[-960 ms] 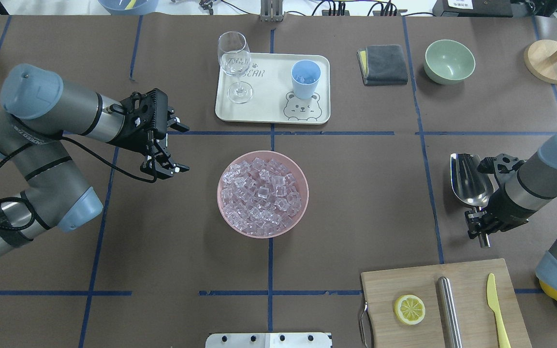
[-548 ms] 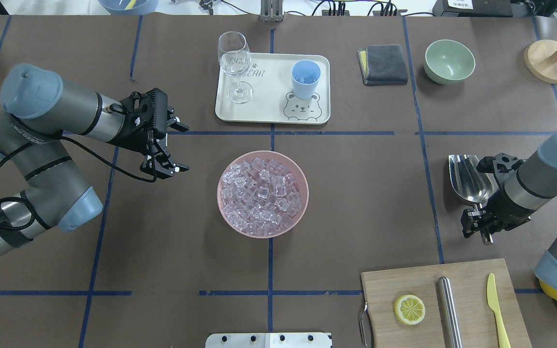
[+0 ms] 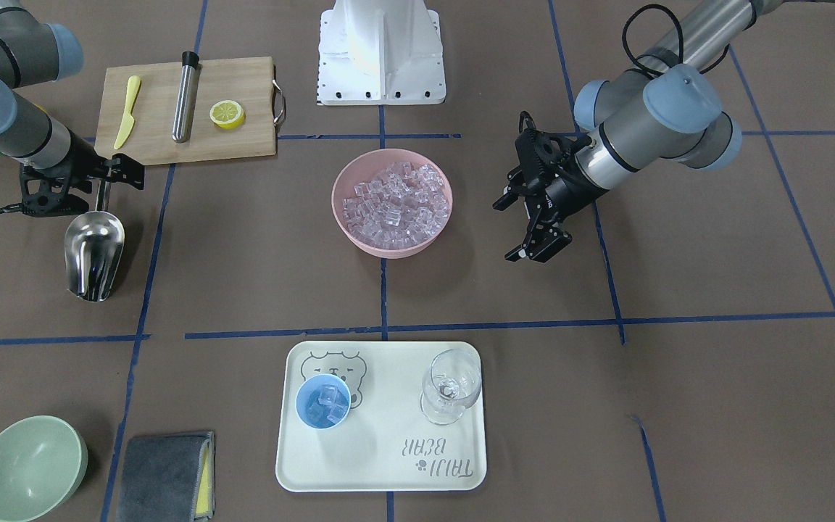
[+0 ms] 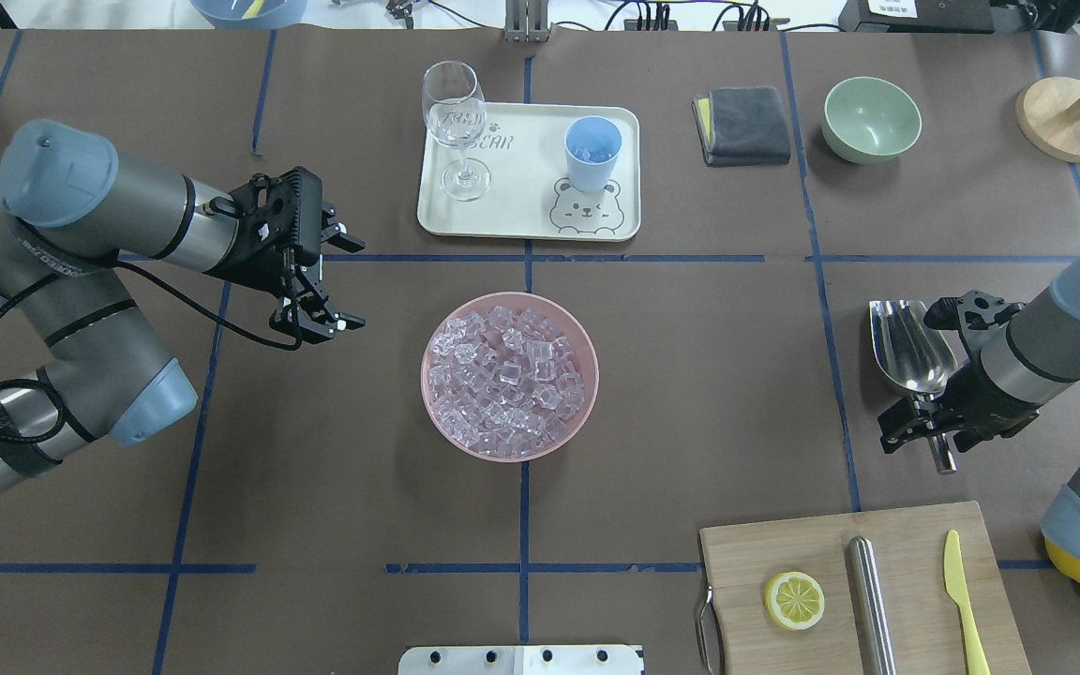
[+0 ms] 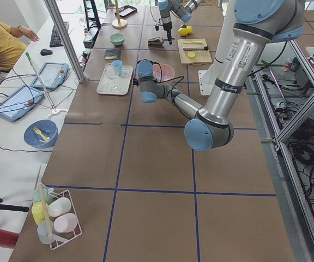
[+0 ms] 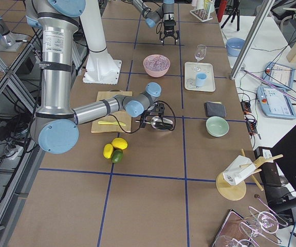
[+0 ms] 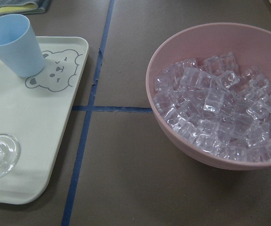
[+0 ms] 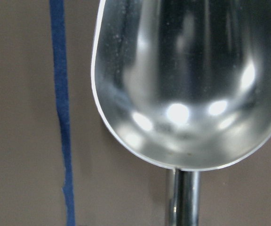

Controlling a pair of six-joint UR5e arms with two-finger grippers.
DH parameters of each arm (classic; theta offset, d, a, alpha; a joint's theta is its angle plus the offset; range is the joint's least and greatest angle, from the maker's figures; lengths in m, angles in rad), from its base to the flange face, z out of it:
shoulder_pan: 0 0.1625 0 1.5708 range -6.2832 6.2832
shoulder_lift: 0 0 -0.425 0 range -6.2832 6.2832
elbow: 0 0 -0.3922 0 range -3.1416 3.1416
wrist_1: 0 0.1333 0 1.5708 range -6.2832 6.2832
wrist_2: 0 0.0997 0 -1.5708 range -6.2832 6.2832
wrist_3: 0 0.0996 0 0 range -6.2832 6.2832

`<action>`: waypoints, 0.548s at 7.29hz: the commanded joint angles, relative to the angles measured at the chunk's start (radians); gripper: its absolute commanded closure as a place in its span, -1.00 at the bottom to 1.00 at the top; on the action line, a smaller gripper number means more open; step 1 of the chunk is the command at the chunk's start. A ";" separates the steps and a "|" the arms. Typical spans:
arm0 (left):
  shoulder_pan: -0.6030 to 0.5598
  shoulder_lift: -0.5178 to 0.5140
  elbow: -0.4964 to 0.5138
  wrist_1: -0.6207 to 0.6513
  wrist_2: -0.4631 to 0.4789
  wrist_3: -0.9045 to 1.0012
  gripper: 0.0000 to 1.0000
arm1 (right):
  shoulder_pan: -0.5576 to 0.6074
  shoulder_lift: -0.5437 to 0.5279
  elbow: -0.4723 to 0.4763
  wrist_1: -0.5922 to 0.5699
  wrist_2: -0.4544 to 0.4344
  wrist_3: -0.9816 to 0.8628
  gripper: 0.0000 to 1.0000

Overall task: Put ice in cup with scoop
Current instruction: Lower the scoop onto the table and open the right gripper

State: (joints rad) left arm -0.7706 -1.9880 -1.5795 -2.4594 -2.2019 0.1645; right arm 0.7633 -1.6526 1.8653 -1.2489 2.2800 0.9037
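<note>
The steel scoop point(image 4: 911, 345) lies empty on the table at the right, trough away from the robot; it also shows in the front view point(image 3: 93, 254) and fills the right wrist view point(image 8: 187, 80). My right gripper point(image 4: 929, 439) is open, jaws either side of the scoop's handle point(image 4: 939, 455). The light-blue cup point(image 4: 592, 150) stands on the cream tray point(image 4: 502, 202) with a few ice cubes point(image 3: 327, 404) inside. A pink bowl point(image 4: 587, 375) in the middle holds many ice cubes point(image 4: 507, 370). My left gripper point(image 4: 351, 286) is open and empty, left of the bowl.
A wine glass point(image 4: 454, 122) stands on the tray. A grey cloth point(image 4: 742, 124) and green bowl point(image 4: 871, 118) are at the back right. A cutting board point(image 4: 784, 548) carries a lemon slice point(image 4: 794, 600), steel cylinder point(image 4: 870, 591) and yellow knife point(image 4: 964, 600).
My right gripper's jaws have spread apart around the scoop handle and let it go; the wrist shifted slightly. The left arm has barely moved.
</note>
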 commanded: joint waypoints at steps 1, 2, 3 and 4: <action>-0.044 0.085 -0.040 -0.001 0.004 0.000 -1.00 | 0.078 -0.004 0.046 0.003 -0.002 -0.012 -1.00; -0.115 0.151 -0.059 0.002 -0.001 0.000 -1.00 | 0.140 -0.004 0.046 0.003 -0.001 -0.026 -1.00; -0.177 0.214 -0.071 0.006 0.002 0.000 -1.00 | 0.196 -0.004 0.046 0.000 0.021 -0.058 -1.00; -0.256 0.245 -0.054 0.031 0.005 0.003 -1.00 | 0.250 -0.006 0.032 -0.007 0.035 -0.110 -1.00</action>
State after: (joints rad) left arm -0.9369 -1.7976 -1.6389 -2.4490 -2.1997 0.1648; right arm 0.9433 -1.6571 1.9074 -1.2493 2.2966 0.8466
